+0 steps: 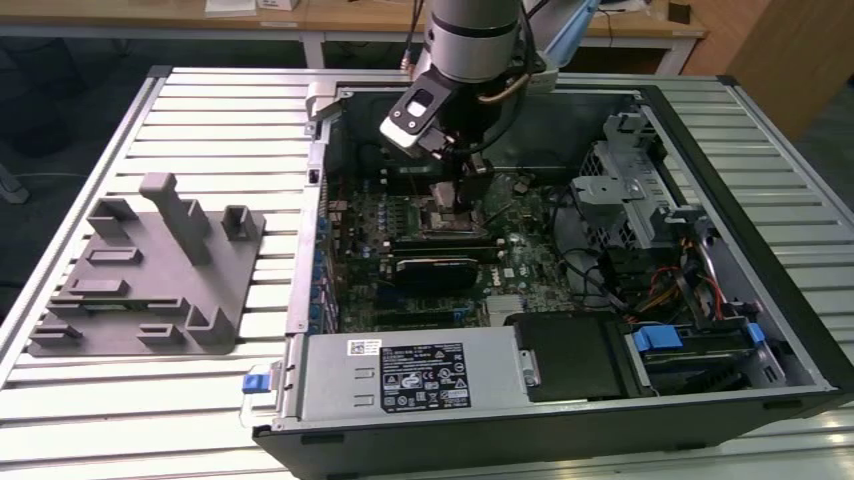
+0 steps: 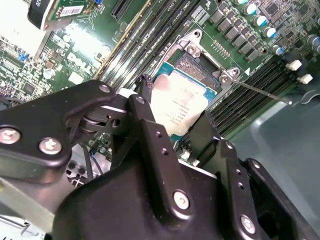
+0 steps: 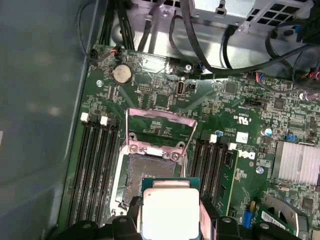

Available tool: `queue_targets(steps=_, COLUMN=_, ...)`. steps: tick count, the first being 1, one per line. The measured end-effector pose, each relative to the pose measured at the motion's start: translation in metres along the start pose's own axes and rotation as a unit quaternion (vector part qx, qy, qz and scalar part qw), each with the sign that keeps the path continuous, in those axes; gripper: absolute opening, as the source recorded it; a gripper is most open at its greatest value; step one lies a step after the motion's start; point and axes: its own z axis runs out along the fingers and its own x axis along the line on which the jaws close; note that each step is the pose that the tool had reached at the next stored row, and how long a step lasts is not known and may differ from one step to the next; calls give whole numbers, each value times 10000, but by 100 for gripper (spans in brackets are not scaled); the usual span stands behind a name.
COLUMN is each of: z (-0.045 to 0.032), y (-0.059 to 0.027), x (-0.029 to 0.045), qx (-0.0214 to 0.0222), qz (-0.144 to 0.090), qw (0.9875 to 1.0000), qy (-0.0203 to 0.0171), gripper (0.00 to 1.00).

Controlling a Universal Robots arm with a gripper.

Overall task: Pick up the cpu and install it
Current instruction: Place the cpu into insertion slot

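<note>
Cpu (image 3: 170,212): pale metal top, green rim, clamped on two opposite edges by the pincer (image 3: 170,220). Its black fingers (image 2: 155,140) show plainly in the second wrist view. The chip hangs over the open socket (image 3: 142,175) and covers part of it; I cannot tell whether it touches. The socket's metal hold-down frame (image 3: 160,132) stands flipped up at the socket's edge. Memory slots (image 3: 95,165) flank the socket on both sides.

Exterior view: arm (image 1: 467,30) reaches down into the open computer case (image 1: 320,150). Grey fixture (image 1: 147,270) lies on the tabletop (image 1: 200,110), well apart from the socket, toward the exterior view's left.
</note>
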Motion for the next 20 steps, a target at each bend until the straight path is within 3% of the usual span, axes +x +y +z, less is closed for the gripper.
queue_targets(steps=3, z=4, y=1, x=0, qx=-1, qz=12, qw=10000, qy=2, gripper=54)
queue_targets(steps=9, z=57, y=0, x=2, qx=6, qz=413, qw=9991, qy=-8, gripper=54)
queue_targets(steps=14, z=139, y=-1, x=8, qx=6, qz=419, qw=9991, qy=-8, gripper=54)
queue_targets(steps=20, z=151, y=0, x=8, qx=5, qz=440, qw=9990, qy=-7, gripper=54)
